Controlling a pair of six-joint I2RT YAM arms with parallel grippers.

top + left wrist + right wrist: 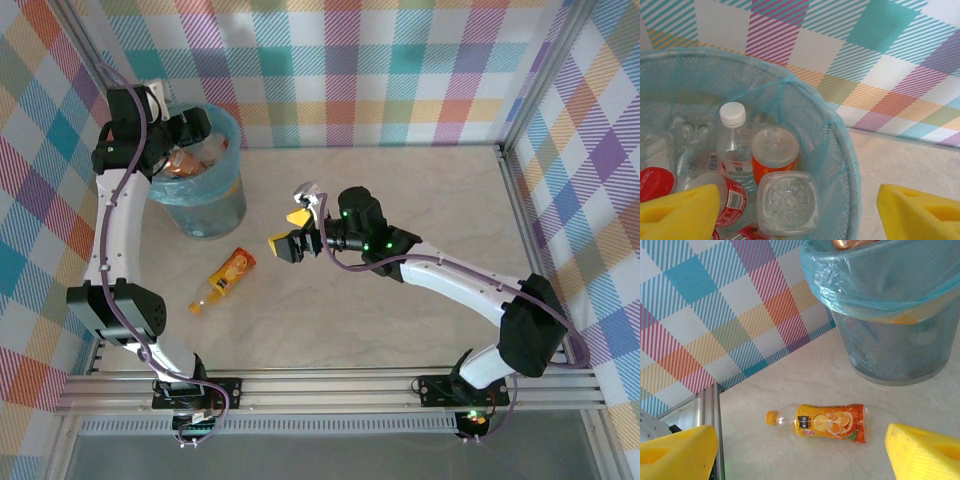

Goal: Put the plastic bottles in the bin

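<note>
1. Left gripper (799,215): jaws wide apart, nothing clamped. Its yellow fingers (680,215) sit at the two lower corners of the wrist view.
2. Straight under it, in the gap between the fingers: clear bottle (787,202), base up, already down in the bin (842,135). It touches neither finger.
3. One finger hangs over the bin's contents. The other is past the rim, over the table (900,160).
4. Tucked partly behind the inside finger: red-label bottle (730,200), lying tilted.
5. Just beyond the clear one: orange-label bottle (775,155), also base up and touching it. Beside that is the white-cap bottle (733,132), cap up. More clear plastic is heaped past them; can't tell how many bottles.
6. Past the far rim from this gripper: checked wall (865,60).
7. Right gripper (290,230): jaws just as wide and empty, held above the table and well apart from the bin.
8. Ahead of it and lower: juice bottle (825,422), on its side on the table, orange cap at one end. It is not in the bin. In the top view it lies between the right gripper and the left arm.
9. Farther ahead, beyond the juice bottle: the bin again, with a mesh wall and a blue bag (875,280) folded over the rim. It stands near the wall, and bottles show at its mouth.
</note>
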